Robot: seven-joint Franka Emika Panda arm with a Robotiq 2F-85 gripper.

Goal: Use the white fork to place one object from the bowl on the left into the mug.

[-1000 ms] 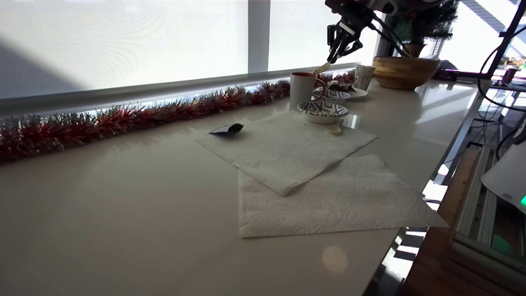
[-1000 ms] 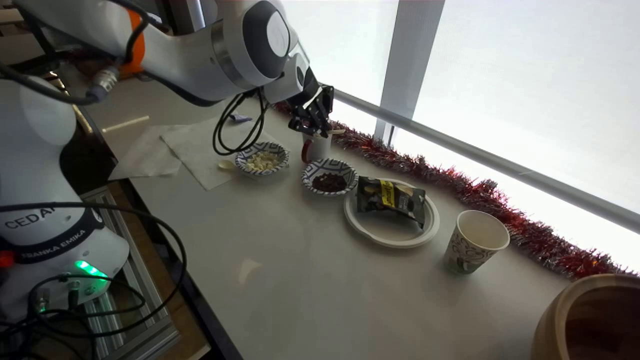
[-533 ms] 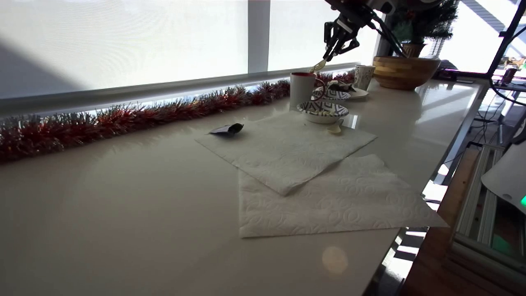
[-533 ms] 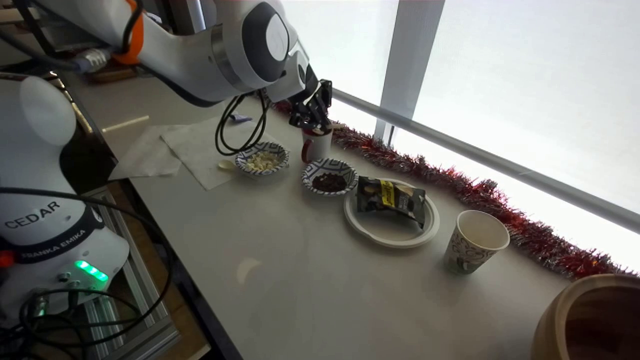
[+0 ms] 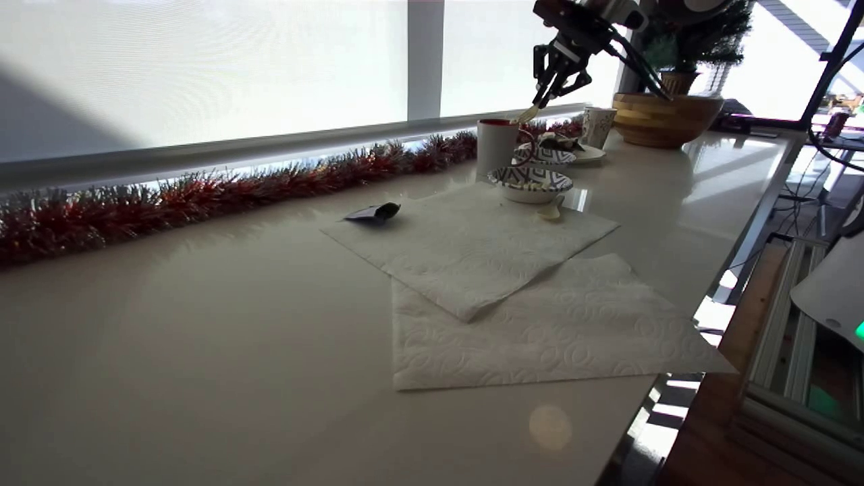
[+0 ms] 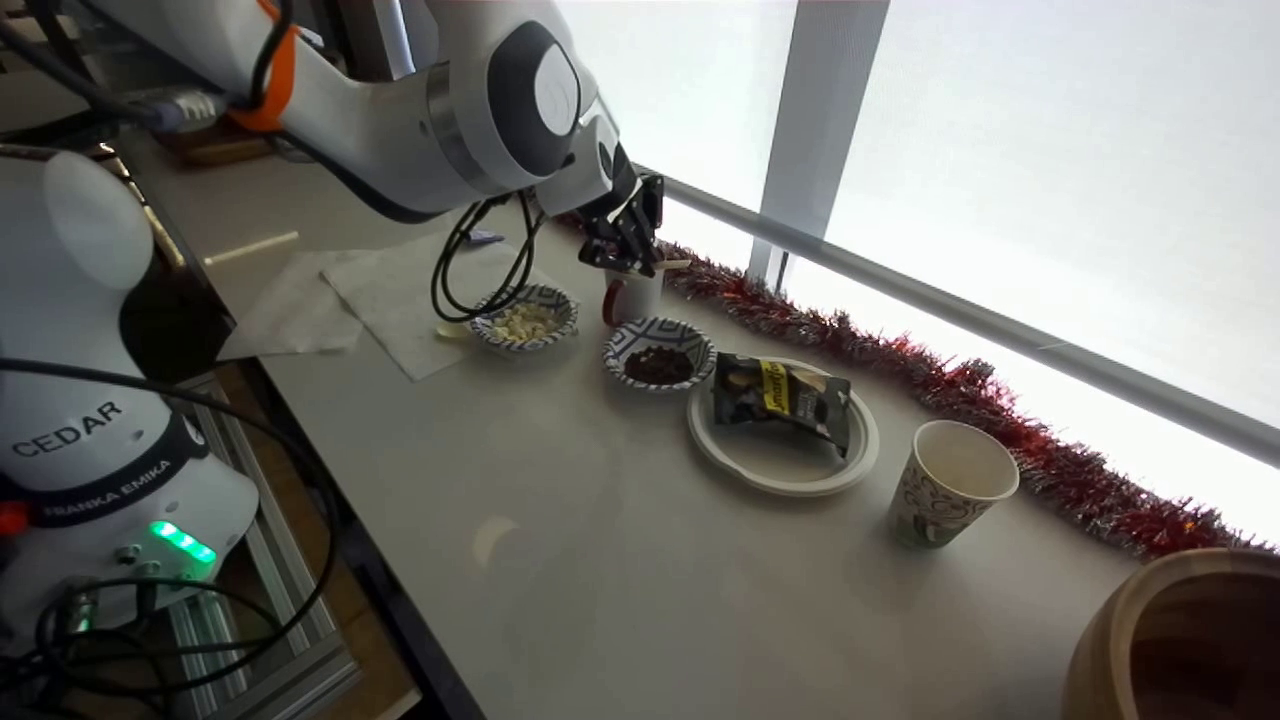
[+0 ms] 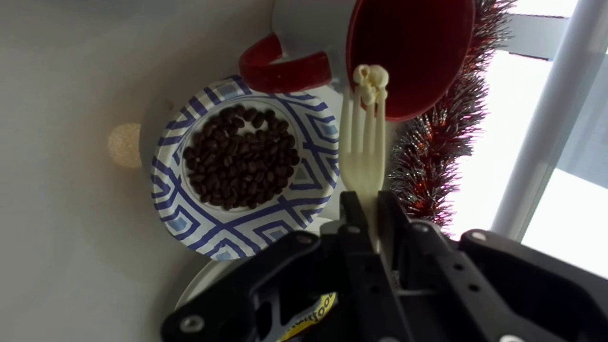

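My gripper [image 7: 365, 197] is shut on the white fork [image 7: 362, 164], whose tines point away from the fingers. A pale popcorn-like piece [image 7: 370, 84] sits on the tine tips. From the wrist it overlaps the near rim of the mug [image 7: 308, 23], which is white with a red inside and red handle. In the first exterior view the fork [image 5: 528, 115] slants down at the rim of the upright mug [image 5: 494, 145]; I cannot tell whether its tip is inside. The bowl on the left [image 6: 560, 300], blue-patterned and holding similar pale pieces, stands beside the mug.
Beside the mug is a patterned bowl [image 7: 190, 228] of dark coffee beans. Further along stand a plate [image 6: 770, 475] with a black packet [image 6: 790, 395], a paper cup [image 6: 925, 505] and a wooden bowl [image 6: 1110, 640]. Tinsel [image 5: 270, 185] lines the window; paper towels [image 5: 547, 331] lie flat.
My gripper and the fork rose slightly about half a second ago and have since come down a little by the mug's rim. The fork stays held throughout.
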